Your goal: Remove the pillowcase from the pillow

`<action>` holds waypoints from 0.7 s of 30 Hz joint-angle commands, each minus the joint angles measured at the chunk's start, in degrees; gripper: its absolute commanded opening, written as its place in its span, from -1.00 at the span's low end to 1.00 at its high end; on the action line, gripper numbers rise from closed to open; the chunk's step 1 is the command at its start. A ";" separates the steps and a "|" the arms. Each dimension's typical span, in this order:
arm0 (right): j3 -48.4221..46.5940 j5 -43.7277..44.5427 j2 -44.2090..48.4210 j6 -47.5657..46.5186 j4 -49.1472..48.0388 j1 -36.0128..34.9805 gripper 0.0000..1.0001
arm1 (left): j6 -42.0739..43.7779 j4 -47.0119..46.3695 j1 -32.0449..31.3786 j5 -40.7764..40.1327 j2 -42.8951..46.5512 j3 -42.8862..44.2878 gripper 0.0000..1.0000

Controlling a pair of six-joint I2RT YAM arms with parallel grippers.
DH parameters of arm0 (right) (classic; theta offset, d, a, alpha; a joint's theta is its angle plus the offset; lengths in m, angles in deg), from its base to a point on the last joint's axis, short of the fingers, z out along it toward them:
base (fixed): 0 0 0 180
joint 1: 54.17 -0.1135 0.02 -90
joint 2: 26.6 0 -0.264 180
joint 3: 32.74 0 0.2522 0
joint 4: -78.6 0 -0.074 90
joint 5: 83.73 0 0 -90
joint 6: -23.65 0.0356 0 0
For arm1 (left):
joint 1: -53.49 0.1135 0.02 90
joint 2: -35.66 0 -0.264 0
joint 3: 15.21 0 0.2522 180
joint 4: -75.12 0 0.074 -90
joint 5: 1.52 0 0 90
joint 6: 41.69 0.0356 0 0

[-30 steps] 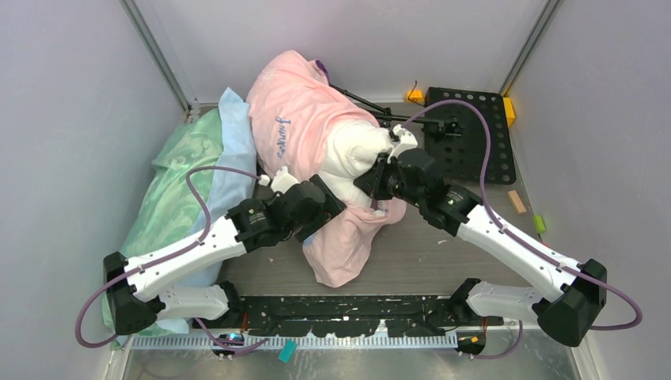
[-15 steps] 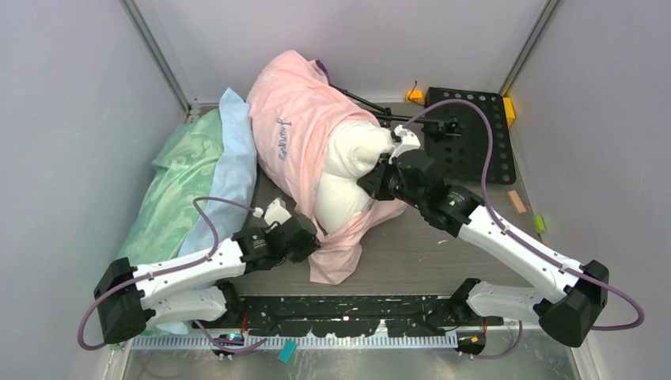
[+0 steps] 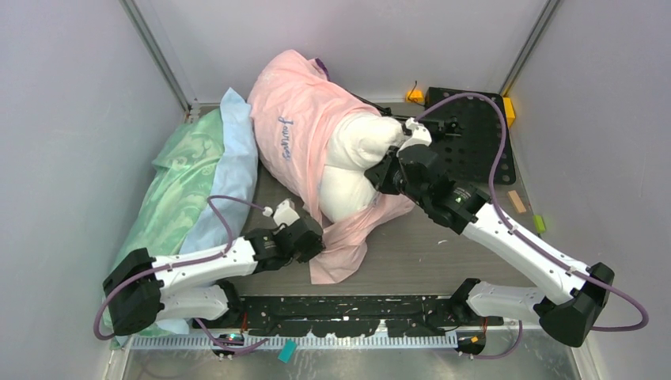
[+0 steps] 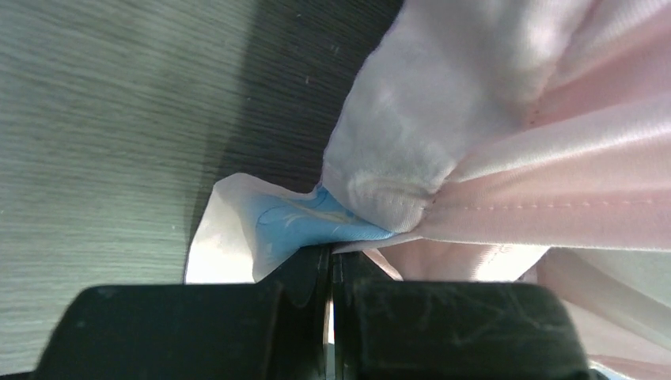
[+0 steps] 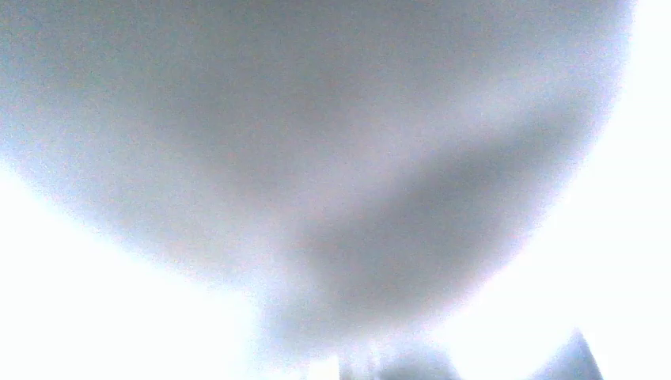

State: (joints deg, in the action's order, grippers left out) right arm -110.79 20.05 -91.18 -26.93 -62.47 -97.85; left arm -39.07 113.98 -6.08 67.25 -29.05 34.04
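Note:
The pale pink pillowcase (image 3: 293, 119) with blue lettering covers the far-left part of the white pillow (image 3: 352, 158), whose near-right end bulges out bare. A loose pink flap trails toward the near edge. My left gripper (image 3: 315, 241) sits low at that flap. In the left wrist view it (image 4: 331, 252) is shut on the pillowcase's (image 4: 554, 214) stitched hem, with a blue-printed scrap (image 4: 305, 222) at the fingertips. My right gripper (image 3: 388, 170) is buried in the pillow's right side, pinching it. The right wrist view is filled by blurred white pillow (image 5: 316, 158), and its fingers are hidden.
Mint green bedding (image 3: 178, 182) and light blue bedding (image 3: 233, 158) lie along the left wall. A black perforated plate (image 3: 475, 142) sits at the back right, and a small wooden block (image 3: 516, 201) and a green piece (image 3: 539, 223) lie beside it. Grey walls close in on three sides.
My left gripper drew back toward the near left and shut on the pillowcase's hem. The right gripper shifted slightly far-right with the pillow, and more white pillow now shows.

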 commanded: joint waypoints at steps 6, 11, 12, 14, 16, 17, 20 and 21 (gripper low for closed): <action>-3.71 11.02 0.75 6.87 -11.29 1.04 -0.99 | 16.65 -0.77 -5.21 -6.06 4.84 6.26 -0.93; -2.85 7.15 -2.44 7.86 -12.29 1.09 -1.00 | 32.25 -6.35 -5.25 2.82 9.55 10.38 -0.43; -2.90 6.35 -2.88 7.86 -12.74 1.05 -0.99 | 33.20 -3.64 -5.25 3.16 10.11 12.01 -0.34; -3.07 4.85 -3.41 7.65 -13.34 1.08 -1.00 | 34.78 -0.93 -5.32 3.30 11.58 13.78 -0.18; -3.27 4.18 -3.75 7.30 -13.62 1.06 -1.00 | 35.11 -1.26 -5.28 3.12 13.96 13.34 -0.05; -3.37 4.02 -3.79 7.18 -13.71 1.12 -1.00 | 34.90 -1.67 -5.24 2.79 15.07 13.04 0.00; -3.46 3.35 -4.17 7.10 -13.99 1.08 -0.99 | 35.04 -2.46 -5.29 2.76 16.78 13.38 0.13; -3.47 3.12 -4.24 7.12 -14.07 1.11 -1.00 | 35.26 -2.16 -5.25 2.62 16.60 14.11 0.15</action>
State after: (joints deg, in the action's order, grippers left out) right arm -110.95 23.38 -95.74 -21.90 -65.53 -97.11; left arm -7.00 111.84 -11.18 69.81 -13.88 46.19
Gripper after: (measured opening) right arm 0.125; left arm 0.553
